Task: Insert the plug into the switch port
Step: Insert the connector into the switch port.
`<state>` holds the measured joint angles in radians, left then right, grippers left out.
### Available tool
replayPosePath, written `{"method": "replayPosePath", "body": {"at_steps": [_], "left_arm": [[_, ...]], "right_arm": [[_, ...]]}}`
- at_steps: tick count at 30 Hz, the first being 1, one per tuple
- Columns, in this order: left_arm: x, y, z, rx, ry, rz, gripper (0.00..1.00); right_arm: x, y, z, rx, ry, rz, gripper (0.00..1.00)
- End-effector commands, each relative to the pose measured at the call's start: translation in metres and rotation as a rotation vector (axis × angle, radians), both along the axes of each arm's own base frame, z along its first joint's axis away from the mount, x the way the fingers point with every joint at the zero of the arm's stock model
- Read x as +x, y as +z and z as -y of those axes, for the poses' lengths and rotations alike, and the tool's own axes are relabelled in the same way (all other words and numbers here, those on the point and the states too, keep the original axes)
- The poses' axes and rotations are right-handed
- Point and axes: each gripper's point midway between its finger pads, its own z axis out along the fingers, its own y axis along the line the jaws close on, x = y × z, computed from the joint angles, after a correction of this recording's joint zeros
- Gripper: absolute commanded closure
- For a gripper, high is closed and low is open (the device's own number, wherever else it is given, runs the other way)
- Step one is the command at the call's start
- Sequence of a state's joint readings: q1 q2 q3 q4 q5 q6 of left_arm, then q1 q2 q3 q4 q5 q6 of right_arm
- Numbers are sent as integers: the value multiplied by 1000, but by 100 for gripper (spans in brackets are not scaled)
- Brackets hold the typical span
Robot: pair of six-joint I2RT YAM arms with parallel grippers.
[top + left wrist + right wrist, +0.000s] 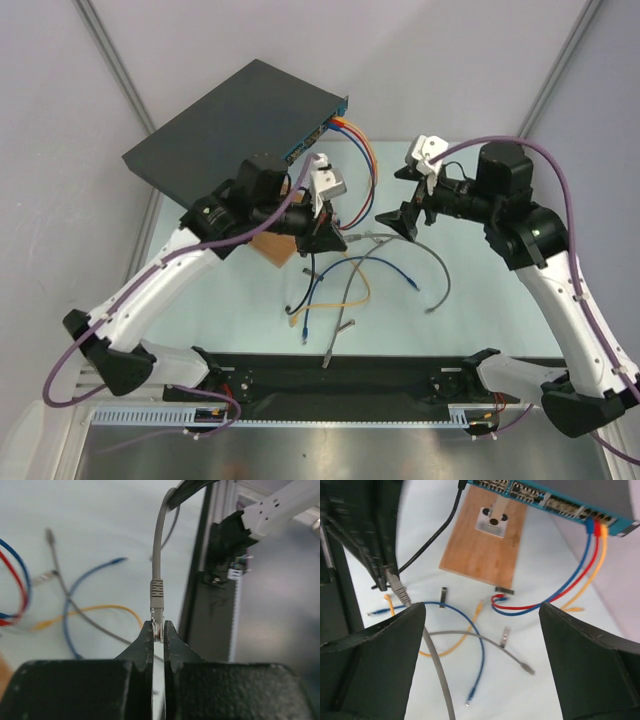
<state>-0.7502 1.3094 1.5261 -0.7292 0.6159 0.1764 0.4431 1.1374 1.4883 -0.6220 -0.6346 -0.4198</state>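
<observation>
My left gripper [158, 630] is pinched tight on the plug [157, 592]. The fingers nearly meet on its clear tip, and the grey boot and grey cable [159, 540] stick straight out past the fingertips. My right gripper [482, 609] is spread wide with nothing in it, hanging over the table [535, 575] just beside the left one (the held grey cable runs down past its left finger in the right wrist view, can't tell if they touch).

The switch [235, 125] lies at the far left of the table, turned at an angle, with its blue port face [555, 502] toward the arms. The plug is in no port; I hold it above the table near the wooden board [485, 545], apart from the port face. The board lies just in front of the switch, with a small metal block [492, 520] on it. The plugged cables [594, 535], blue, red and orange, sit at one end of the port row. Loose on the table are a blue cable [483, 655], a yellow cable [455, 645] and a second grey cable [500, 650].
</observation>
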Motion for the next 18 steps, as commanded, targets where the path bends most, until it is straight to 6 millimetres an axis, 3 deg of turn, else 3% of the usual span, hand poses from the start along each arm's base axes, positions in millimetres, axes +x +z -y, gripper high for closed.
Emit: {"method": "replayPosePath", "body": {"at_steps": [1, 2, 4, 5, 9, 18], "left_arm": [[-27, 8, -1, -65, 49, -484, 100], [-29, 2, -2, -81, 40, -549, 100], [-24, 12, -4, -147, 58, -629, 100], [-25, 8, -5, -151, 56, -674, 100], [-35, 20, -5, -203, -8, -747, 100], [-54, 26, -8, -245, -110, -810, 100]], "right_arm": [[-22, 45, 17, -37, 17, 244, 0], [-29, 47, 18, -51, 39, 277, 0], [-41, 41, 11, -99, 97, 319, 5], [-46, 35, 11, -127, 116, 313, 17], [-63, 24, -2, -165, 209, 344, 41], [-73, 5, -29, -169, 327, 361, 57]]}}
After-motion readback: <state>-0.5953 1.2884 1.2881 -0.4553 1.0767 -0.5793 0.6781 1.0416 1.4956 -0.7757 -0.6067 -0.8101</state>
